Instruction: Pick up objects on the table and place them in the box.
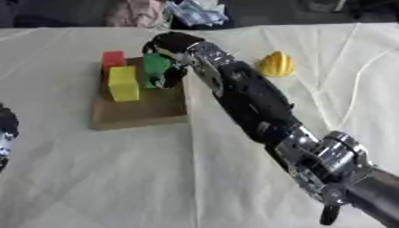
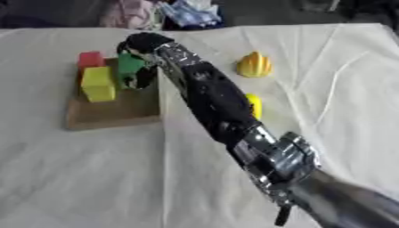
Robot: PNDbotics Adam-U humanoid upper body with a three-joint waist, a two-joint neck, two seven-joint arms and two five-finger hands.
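**Ana:** Silver joints of the right arm fill the near corner, and the arm runs up across the cloth-covered table (image 1: 93, 178) to the right hand (image 1: 173, 49), which sits over the box (image 1: 140, 111).

**Ben:** Is that hand holding anything?

**Ana:** Its fingers are curled round a green block (image 1: 156, 66), which hangs just above the box floor, beside a yellow block (image 1: 123, 83) and a red block (image 1: 114, 59) already inside.

**Ben:** And the left hand?

**Ana:** Only a dark sliver of the left hand (image 1: 6, 133) shows at the left edge; I can't tell how its fingers stand.

**Ben:** What's left outside?

**Ana:** A yellow ridged object (image 1: 277, 64) on the cloth to the right of the box, and a second yellow object (image 2: 253, 106) half hidden behind the forearm.

**Ben:** How would they handle?

**Ana:** The blocks look stiff, light and flat-sided, so opposite faces suit a pinch. The ridged one is rounded; I'd guess it could roll, so take it across its widest part, from above.
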